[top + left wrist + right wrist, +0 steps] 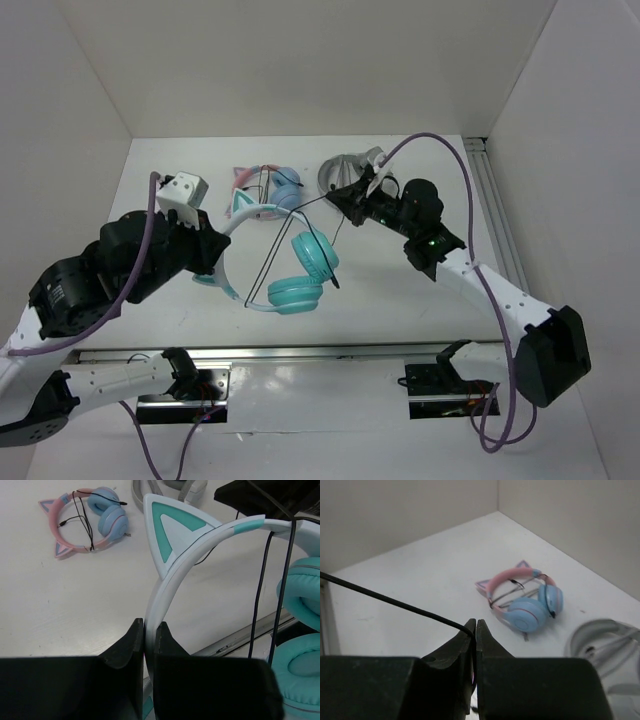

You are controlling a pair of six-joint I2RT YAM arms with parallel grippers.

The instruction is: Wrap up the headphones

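left gripper [149,627] clamped on the headphones [302,592] by the headband [210,541], right gripper [475,625] pinched on black cable [385,598]

walls: white panels [300,60] are closing in the back and both sides | table [385,300]: a matte white top is lying between them | rail [492,195]: a metal strip is running along the right edge | light: falling evenly, casting soft shadows

The pink-and-blue headphones [268,185] and the grey headphones [345,170] crowd the far strip of the table [385,295], just beyond my right gripper [475,625]. The black cable [395,601], stretched straight from my pinched tips, bars the way leftward. Bare surface lies open right of the teal headphones [310,255].
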